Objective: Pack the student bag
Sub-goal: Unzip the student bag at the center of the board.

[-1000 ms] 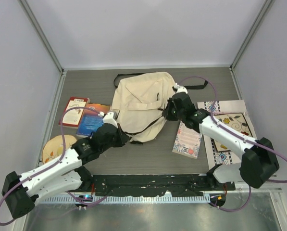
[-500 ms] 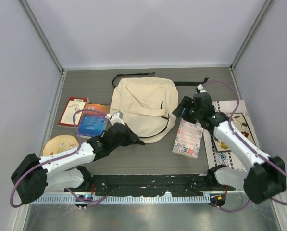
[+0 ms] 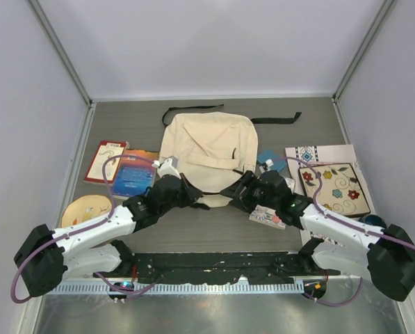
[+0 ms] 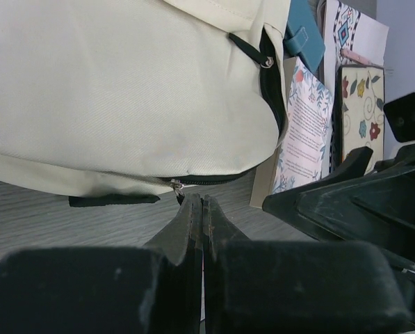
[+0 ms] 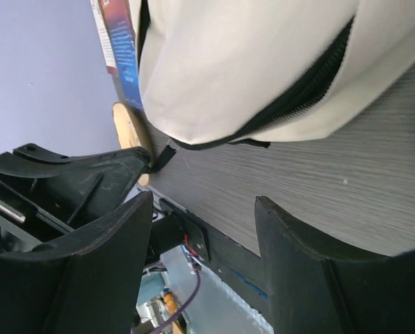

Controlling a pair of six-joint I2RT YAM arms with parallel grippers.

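While near the student bag (image 3: 207, 146) edge, right gripper (image 5: 204, 209) wide over table (image 5: 346, 188).

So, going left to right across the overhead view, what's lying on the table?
Round wooden disc → blue book → student bag → small teal item → flower-patterned board.

We can read no word, number or brand anywhere. The floral card (image 4: 306, 132), at three o'clock of the student bag (image 4: 124, 83) in the left wrist view, bears lines of print too small to read. The blue book (image 3: 132, 177), at nine o'clock of the bag from above, shows only blurred lettering.
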